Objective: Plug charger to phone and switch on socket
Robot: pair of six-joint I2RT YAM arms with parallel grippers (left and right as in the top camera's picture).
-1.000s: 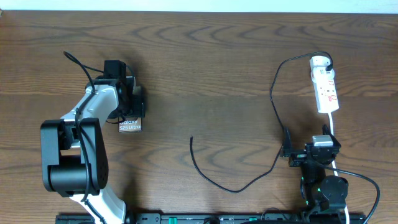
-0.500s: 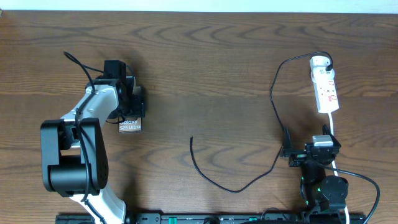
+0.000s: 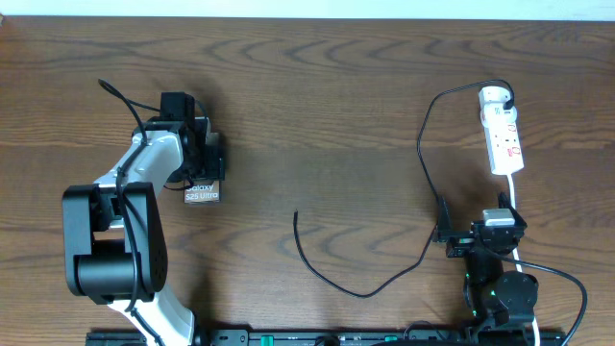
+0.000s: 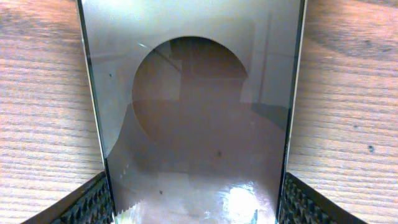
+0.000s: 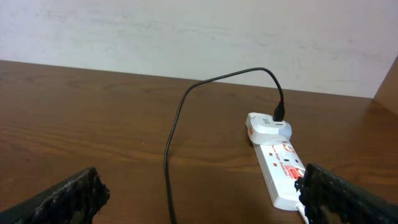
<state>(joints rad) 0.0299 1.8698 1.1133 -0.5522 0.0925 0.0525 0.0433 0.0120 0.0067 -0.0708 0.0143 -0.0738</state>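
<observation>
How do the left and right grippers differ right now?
The left gripper is shut on the phone; the right gripper is open and empty. The left gripper is extended out over the table; the right gripper sits back near the front edge, facing the socket. Both have black ridged fingers.

We identify the left arm (image 3: 110, 240) as black drum-shaped joints joined by a white link (image 3: 144, 159), with a thin black cable (image 3: 120, 101) looping off the wrist. The right arm (image 3: 500, 288) is black, apparently with a small green light (image 3: 493, 293). Finger pads (image 4: 93, 202) are black and ribbed.
</observation>
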